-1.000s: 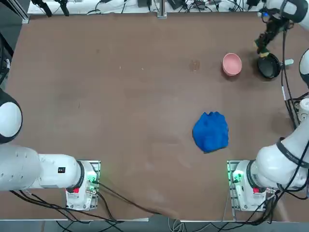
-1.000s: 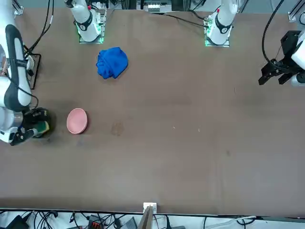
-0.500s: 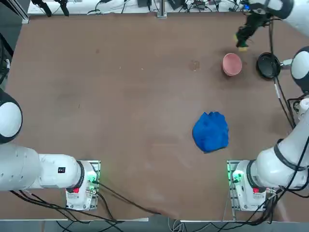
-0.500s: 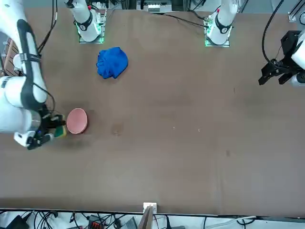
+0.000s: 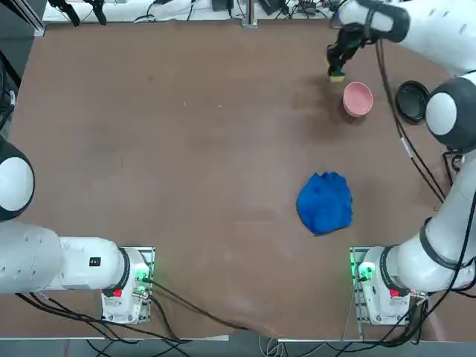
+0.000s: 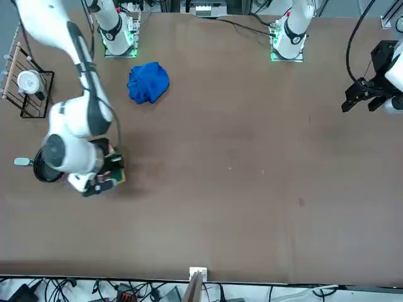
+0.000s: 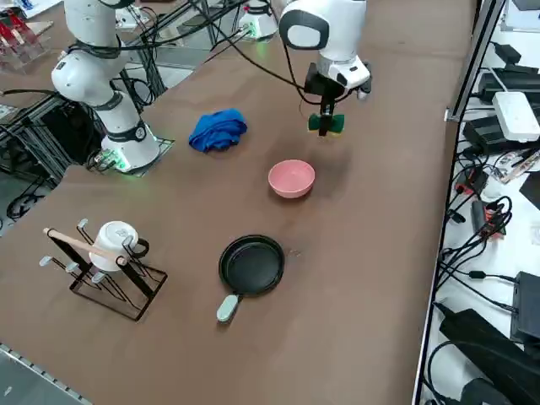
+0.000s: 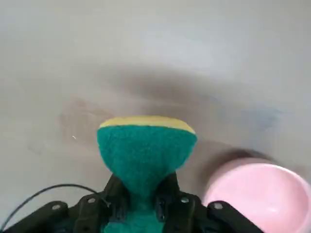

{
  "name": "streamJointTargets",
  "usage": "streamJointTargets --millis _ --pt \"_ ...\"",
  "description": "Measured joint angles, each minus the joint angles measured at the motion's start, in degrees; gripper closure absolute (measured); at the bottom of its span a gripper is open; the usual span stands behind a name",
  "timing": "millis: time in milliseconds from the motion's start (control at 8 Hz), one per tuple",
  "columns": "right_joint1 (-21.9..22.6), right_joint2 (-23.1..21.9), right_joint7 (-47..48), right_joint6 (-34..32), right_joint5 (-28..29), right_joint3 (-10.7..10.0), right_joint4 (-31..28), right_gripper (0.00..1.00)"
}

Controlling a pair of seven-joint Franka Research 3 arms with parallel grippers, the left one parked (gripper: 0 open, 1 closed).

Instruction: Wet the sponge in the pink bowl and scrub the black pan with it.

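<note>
Green-and-yellow sponge is pinched hard between the right gripper fingers, squeezed so much in the middle that it flares out past the tips. The sponge hangs in the air, off the table.

Pose-wise, the right arm is stretched way out from its base near the table edge, reaching far across the brown table, with the wrist bent so the gripper points straight down. In the top view the gripper sits up near the far edge, just to the left of the pink bowl, not over it. The side view says the same: sponge up in the air a bit beyond the bowl, apart from it.

Black pan sits on the table on the other side of the bowl from the sponge, silvery handle pointing away from the bowl. Blue cloth is crumpled up well apart, closer to the arm's base. A wire rack with a white mug on it stands off beyond the pan.

No readable labels or writing on any of it.
</note>
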Motion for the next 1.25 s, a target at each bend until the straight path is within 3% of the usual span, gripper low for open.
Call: streamJointTargets --millis 500,875,1250 --pt "6.98 3.35 8.02 4.87 -0.59 -0.30 -1.40 0.69" --pt "11.94 6.70 18.59 7.03 -5.71 -0.40 -1.55 0.67" --pt "13.08 8.92 20.93 7.87 -7.67 -0.88 -1.51 0.63"
